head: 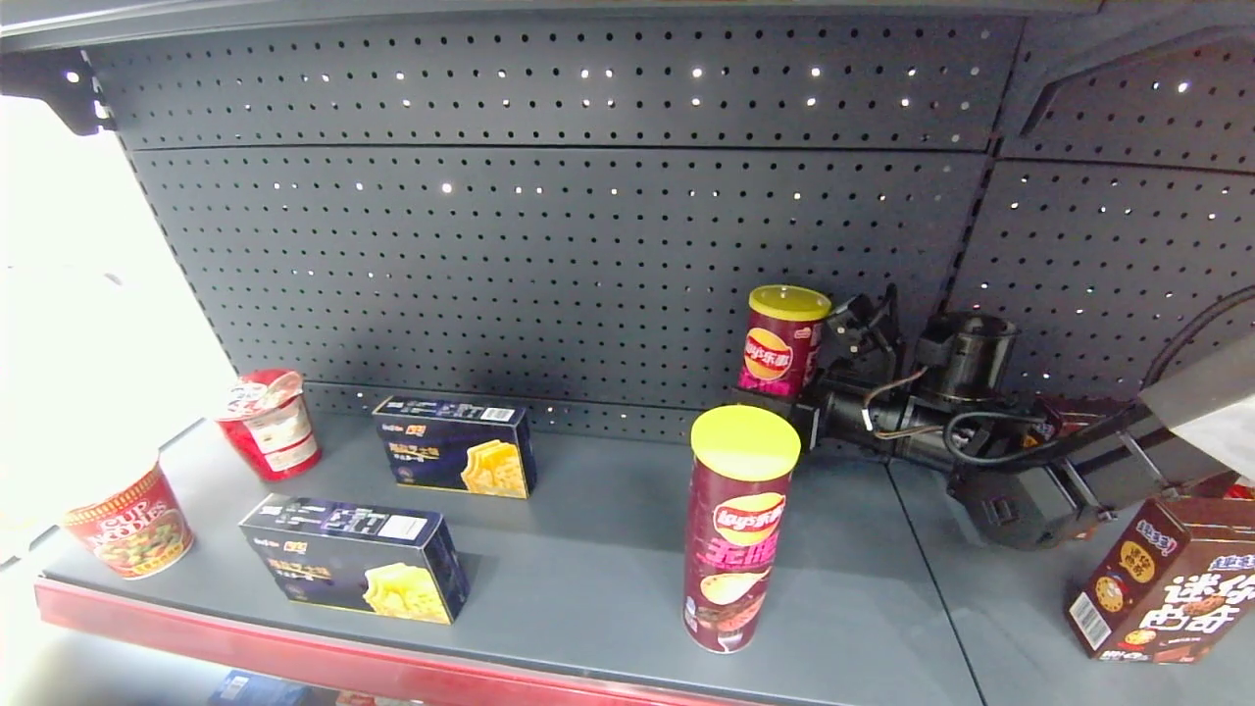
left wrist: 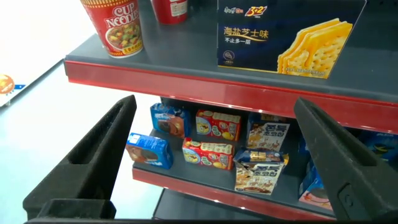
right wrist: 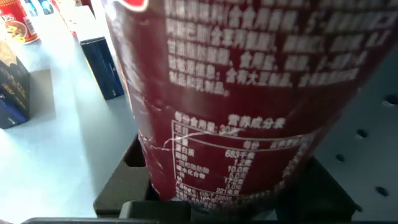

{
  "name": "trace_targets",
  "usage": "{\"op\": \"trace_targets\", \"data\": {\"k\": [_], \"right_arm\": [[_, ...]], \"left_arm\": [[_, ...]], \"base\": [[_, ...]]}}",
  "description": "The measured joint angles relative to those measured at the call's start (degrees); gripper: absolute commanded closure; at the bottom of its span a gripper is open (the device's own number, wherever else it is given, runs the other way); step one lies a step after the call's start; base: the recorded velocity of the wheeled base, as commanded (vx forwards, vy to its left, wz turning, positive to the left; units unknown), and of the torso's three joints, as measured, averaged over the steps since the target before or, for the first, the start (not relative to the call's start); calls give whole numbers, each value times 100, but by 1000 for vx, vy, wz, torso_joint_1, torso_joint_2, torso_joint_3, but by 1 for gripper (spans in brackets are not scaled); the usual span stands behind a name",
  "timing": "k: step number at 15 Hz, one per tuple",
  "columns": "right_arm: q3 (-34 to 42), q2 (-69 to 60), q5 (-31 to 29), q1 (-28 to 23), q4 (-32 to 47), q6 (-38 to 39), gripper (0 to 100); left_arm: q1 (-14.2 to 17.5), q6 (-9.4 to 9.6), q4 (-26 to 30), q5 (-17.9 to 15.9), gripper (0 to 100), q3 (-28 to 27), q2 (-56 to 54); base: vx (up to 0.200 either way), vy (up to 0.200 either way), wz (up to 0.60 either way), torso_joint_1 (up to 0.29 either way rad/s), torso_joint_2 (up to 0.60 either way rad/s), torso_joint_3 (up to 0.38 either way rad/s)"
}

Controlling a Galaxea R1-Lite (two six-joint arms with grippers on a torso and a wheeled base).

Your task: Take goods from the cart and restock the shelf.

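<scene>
A maroon chips can with a yellow lid [head: 782,338] stands upright at the back of the grey shelf [head: 588,569], close to the pegboard. My right gripper [head: 775,397] is shut on its lower part; the right wrist view shows the can [right wrist: 249,93] pressed between the dark fingers [right wrist: 124,180]. Whether its base touches the shelf is hidden. A second, taller-looking chips can [head: 737,529] stands near the shelf's front, just ahead of the held one. My left gripper [left wrist: 216,109] hangs open and empty in front of and below the shelf's red front edge [left wrist: 217,81].
Two dark cracker boxes [head: 456,446] [head: 358,559] and two red cup noodles [head: 127,520] [head: 270,422] occupy the shelf's left half. A brown snack box [head: 1167,579] stands at the right. Bare shelf lies between the boxes and the cans. A lower shelf holds several snack boxes [left wrist: 217,140].
</scene>
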Motion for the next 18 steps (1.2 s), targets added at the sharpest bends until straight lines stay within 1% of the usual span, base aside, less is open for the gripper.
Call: {"op": "trace_targets", "data": {"k": [14,15,18], "right_arm": [[90,344,-17,9,-318,-202,100],[88,358,-30,13,-341,-202,0],[90,367,-63,20,-334,-205,0]], "left_arm": [[0,2,0,0,0,0,0],[0,0,0,0,0,0,0],[0,2,0,2,0,0,0]], "base": [[0,0,0,0,0,0],[0,0,0,0,0,0],[0,0,0,0,0,0]]}}
